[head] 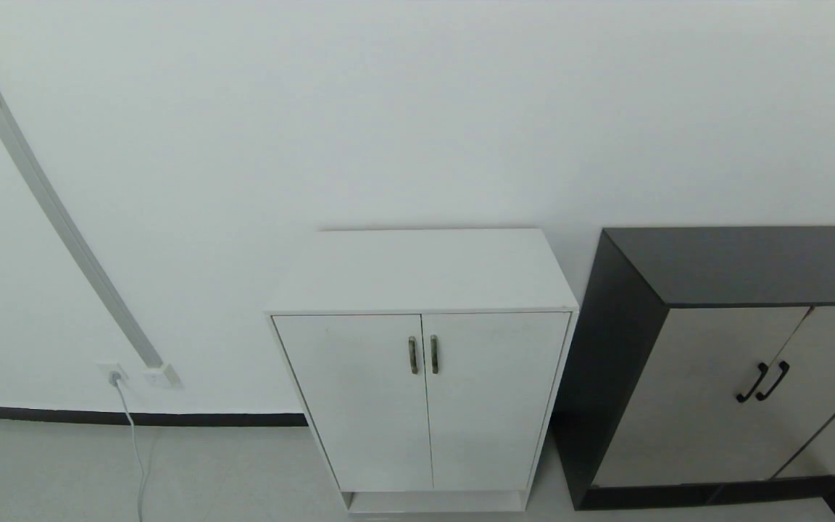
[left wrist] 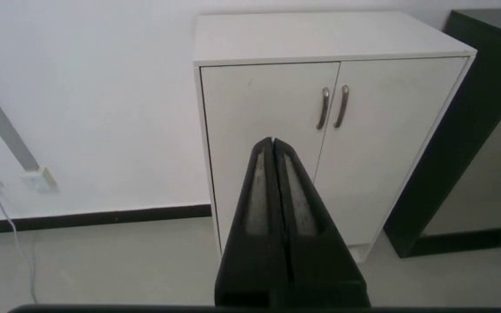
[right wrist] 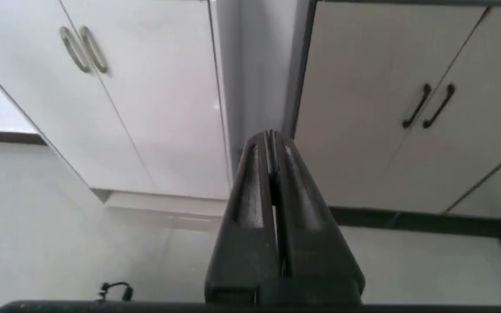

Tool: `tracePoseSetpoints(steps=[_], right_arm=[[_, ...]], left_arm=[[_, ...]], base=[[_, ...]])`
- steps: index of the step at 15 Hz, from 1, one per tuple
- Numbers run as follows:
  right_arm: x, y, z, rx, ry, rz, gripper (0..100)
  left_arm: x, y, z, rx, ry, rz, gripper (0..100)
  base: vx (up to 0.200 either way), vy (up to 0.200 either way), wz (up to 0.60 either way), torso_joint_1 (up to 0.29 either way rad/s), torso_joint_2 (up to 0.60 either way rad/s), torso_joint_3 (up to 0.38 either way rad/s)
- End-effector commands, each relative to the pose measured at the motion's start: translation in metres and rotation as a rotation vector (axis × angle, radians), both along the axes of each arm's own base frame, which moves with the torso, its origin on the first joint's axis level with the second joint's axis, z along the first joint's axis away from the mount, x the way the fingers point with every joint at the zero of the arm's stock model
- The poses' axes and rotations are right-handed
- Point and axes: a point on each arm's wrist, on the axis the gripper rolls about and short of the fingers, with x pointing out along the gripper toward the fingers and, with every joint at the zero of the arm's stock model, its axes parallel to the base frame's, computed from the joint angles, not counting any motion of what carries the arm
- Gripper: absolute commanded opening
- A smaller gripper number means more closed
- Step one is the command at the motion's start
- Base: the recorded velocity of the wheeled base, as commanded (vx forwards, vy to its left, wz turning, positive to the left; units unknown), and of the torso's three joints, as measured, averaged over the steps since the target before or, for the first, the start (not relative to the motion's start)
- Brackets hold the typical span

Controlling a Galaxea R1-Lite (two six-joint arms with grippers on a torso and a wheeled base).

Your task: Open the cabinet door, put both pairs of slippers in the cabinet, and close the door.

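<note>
Left gripper point(left wrist: 272, 143) and right gripper point(right wrist: 270, 137) both closed, empty; risk: unless opened, they glance off the slim handles point(head: 422, 354) of the white cabinet point(head: 359, 406).

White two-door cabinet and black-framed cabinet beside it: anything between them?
Nothing: bare narrow gap between white two-door cabinet and black-framed cabinet, shown in head and right wrist views.

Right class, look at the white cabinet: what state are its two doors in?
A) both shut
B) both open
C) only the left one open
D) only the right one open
A: on the white cabinet both doors sit flush, their handles side by side at the middle seam.
</note>
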Motion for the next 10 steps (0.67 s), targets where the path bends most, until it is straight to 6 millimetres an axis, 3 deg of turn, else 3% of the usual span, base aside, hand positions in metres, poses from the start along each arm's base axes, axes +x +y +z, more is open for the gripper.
tracePoseSetpoints(steps=[1, 5, 10], right_arm=[[-0.004, 0.000, -0.002, -0.006, -0.045, -0.022, 0], [-0.005, 0.001, -0.003, -0.007, -0.066, -0.120, 0], [-0.014, 0.001, -0.005, -0.002, -0.176, -0.116, 0]], left_arm=[[0.000, 0.000, 0.000, 0.000, 0.001, 0.002, 0], [0.000, 0.000, 0.000, 0.000, 0.001, 0.002, 0], [0.000, 0.000, 0.000, -0.003, 0.001, 0.003, 0]], base=[[0.000, 0.000, 0.00, 0.000, 0.00, 0.000], [0.000, 0.000, 0.00, 0.000, 0.00, 0.000], [0.000, 0.000, 0.00, 0.000, 0.00, 0.000]])
